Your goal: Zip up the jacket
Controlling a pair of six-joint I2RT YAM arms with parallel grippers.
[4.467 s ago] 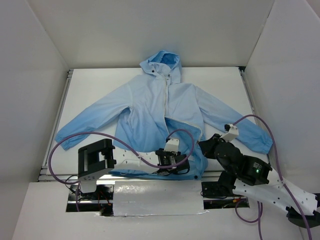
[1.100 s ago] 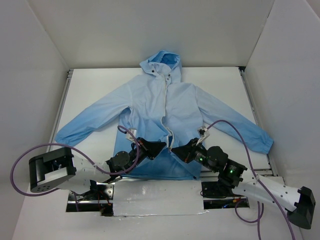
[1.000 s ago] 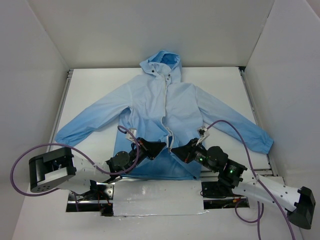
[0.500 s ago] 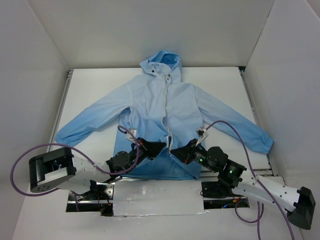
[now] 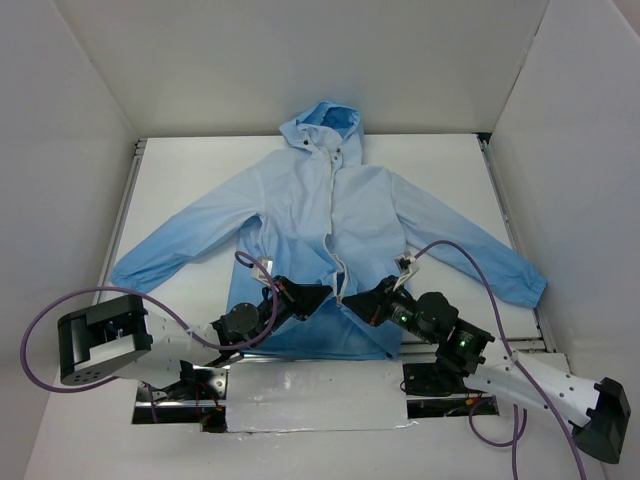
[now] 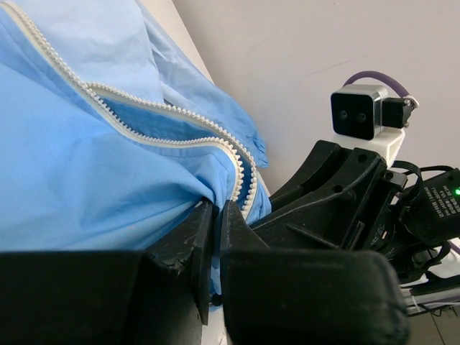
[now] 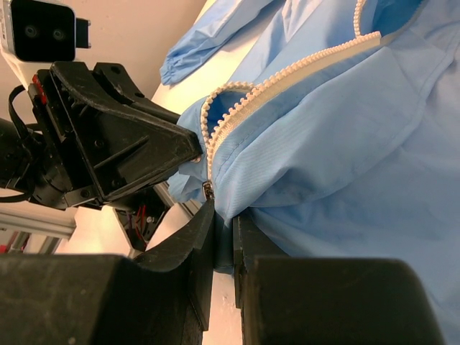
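Two pinches hold the jacket [image 5: 320, 210], spread on the worktop [image 5: 190, 170]; left gripper [image 5: 318, 295] and right gripper [image 5: 350, 298] each clamp thin fabric beside the zipper's [image 5: 335, 262] open lower end; the cloth may slip free, or misaligned teeth could jam.

A robotics lab test cell is indicated — a white table [image 5: 200, 165] is boxed in by plain white panels [image 5: 300, 60], edged by aluminium rails [image 5: 117, 225], and crossed by purple cables [image 5: 95, 292].
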